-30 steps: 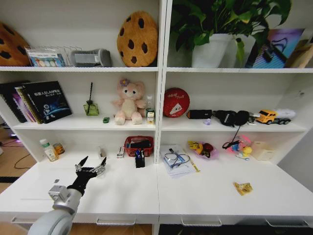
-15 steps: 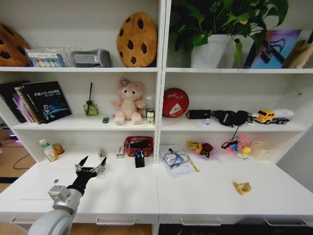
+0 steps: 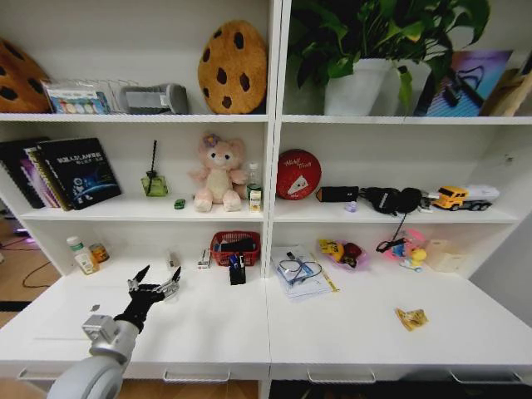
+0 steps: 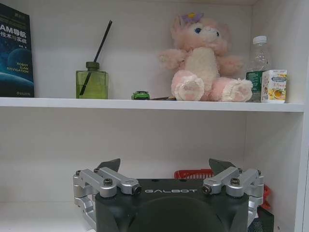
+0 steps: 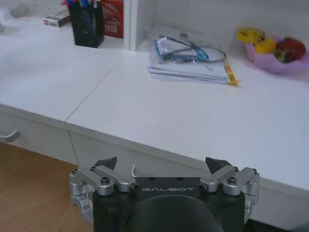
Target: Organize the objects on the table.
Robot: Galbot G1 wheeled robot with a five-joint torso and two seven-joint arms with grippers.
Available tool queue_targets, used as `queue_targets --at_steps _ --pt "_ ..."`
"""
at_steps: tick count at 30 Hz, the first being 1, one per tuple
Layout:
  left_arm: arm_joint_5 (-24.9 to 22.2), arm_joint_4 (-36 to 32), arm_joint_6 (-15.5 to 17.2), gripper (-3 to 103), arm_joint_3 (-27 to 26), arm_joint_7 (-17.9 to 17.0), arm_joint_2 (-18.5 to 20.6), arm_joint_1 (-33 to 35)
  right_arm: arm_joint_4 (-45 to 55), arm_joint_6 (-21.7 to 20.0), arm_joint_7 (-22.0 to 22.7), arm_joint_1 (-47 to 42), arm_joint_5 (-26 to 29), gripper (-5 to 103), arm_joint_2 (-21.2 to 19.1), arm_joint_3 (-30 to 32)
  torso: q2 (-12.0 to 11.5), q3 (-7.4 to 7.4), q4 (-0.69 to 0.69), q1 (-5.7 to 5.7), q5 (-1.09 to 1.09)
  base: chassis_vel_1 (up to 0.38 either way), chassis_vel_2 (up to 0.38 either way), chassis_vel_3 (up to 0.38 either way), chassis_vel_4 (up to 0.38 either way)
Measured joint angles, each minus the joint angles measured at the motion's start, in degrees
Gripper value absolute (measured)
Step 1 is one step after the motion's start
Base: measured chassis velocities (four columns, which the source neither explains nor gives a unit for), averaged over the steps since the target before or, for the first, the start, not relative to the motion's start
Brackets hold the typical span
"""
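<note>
The white table [image 3: 208, 328] runs under a shelf unit. My left gripper [image 3: 156, 278] hovers open over its left part, holding nothing; in the left wrist view the same gripper [image 4: 165, 165] faces the shelf wall. A tiny green toy car [image 3: 180, 203] sits on the shelf above, beside the pink bear [image 4: 203, 63], and shows again as the green car [image 4: 141, 95]. A yellow crumpled scrap [image 3: 412, 317] lies on the table's right part. A black pen holder [image 3: 238, 270] stands at the middle back. My right gripper [image 5: 162, 163] is open and empty, low before the table's front edge [image 5: 145, 145].
A red basket [image 3: 236, 246], bagged papers [image 3: 301, 273], a pink fruit bowl [image 3: 344, 252] and toys line the table's back. A bottle [image 3: 81, 255] and small can [image 3: 100, 252] stand at far left. Drawer handles [image 5: 9, 137] jut below the front edge.
</note>
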Motion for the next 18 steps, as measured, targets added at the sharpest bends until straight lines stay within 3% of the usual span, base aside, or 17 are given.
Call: queue_targets --at_steps 1,2,3,4,5,6,12,18 --pt "0.0 0.0 0.0 100 0.0 0.0 0.0 0.0 0.0 0.0 0.0 0.0 0.0 100 0.0 0.0 0.0 0.0 0.0 0.0 0.0 0.0 0.0 0.0 0.0" --pt "0.0 0.0 0.0 100 0.0 0.0 0.0 0.0 0.0 -6.8 1.9 4.2 4.3 100 -0.9 0.3 0.0 0.0 -0.03 0.0 0.01 0.0 0.0 0.0 0.0" --pt "0.0 0.0 0.0 100 0.0 0.0 0.0 0.0 0.0 -6.8 1.9 4.2 4.3 100 -0.9 0.3 0.0 0.0 -0.03 0.0 0.01 0.0 0.0 0.0 0.0" --pt "0.0 0.0 0.0 100 0.0 0.0 0.0 0.0 -0.1 -14.5 6.5 12.9 14.2 100 -3.1 2.5 0.0 0.0 0.0 -0.01 0.01 0.0 0.0 0.0 0.0" --pt "0.0 0.0 0.0 100 0.0 0.0 0.0 0.0 -0.2 -17.2 7.8 19.2 19.2 100 -4.5 5.1 0.0 0.0 0.03 0.0 0.07 0.0 0.0 0.0 0.0" --pt "0.0 0.0 0.0 100 0.0 0.0 0.0 0.0 -0.5 -18.0 8.7 24.1 22.1 100 -6.3 7.6 0.0 0.01 0.04 0.01 0.04 0.0 0.0 0.0 0.0" --pt "0.0 0.0 0.0 100 0.0 0.0 0.0 0.0 -7.8 -16.6 11.8 32.6 25.0 100 -11.8 13.7 0.0 0.02 0.01 0.02 0.04 0.0 0.0 0.0 0.0" --pt "0.0 0.0 0.0 100 0.0 0.0 0.0 0.0 -18.4 -15.1 21.2 40.5 24.9 100 -14.5 15.6 0.0 0.0 0.01 0.01 -0.02 0.0 0.0 0.0 0.0"
